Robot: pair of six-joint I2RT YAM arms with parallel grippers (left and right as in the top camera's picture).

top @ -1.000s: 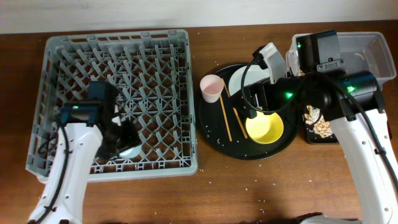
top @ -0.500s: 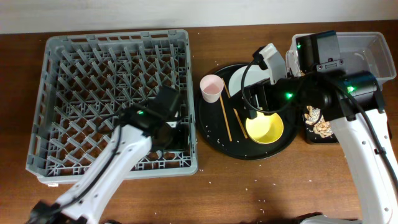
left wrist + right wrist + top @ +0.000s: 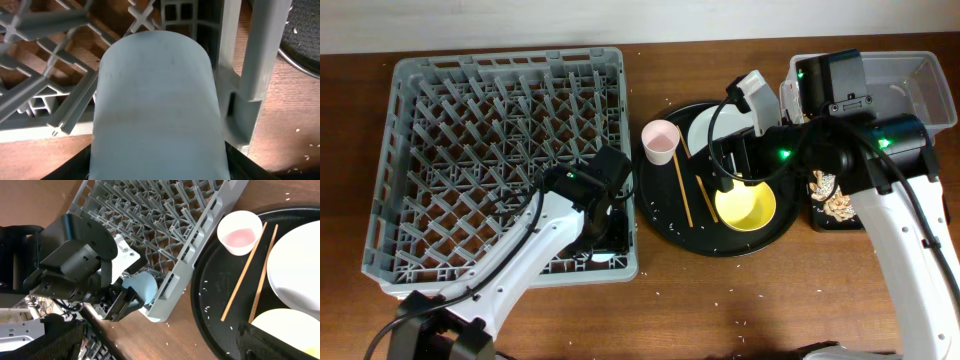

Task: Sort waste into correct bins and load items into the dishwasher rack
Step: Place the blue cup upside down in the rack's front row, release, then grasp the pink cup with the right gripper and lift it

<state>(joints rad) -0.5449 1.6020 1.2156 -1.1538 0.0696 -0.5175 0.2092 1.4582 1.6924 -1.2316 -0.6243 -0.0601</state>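
My left gripper (image 3: 605,240) is opening around the small blue cup (image 3: 157,100) at the front right corner of the grey dishwasher rack (image 3: 500,160). The cup also shows in the right wrist view (image 3: 142,287), just inside that corner. My right gripper (image 3: 735,170) is open and empty, hovering over the round black tray beside the yellow bowl (image 3: 745,205). The pink cup (image 3: 660,140), the pale plate (image 3: 705,128) and the two chopsticks (image 3: 682,190) lie on that tray. Beige food scraps (image 3: 835,200) lie in the shallow black tray. The napkin is not visible.
The large round black tray (image 3: 665,215) sits between the rack and the bins. The clear tub (image 3: 920,75) stands at the back right, partly covered by my right arm. Rice grains are scattered on the wooden table (image 3: 720,300) in front.
My left arm has swung from the rack's front left to its front right corner, carrying the blue cup. My right arm has not moved.
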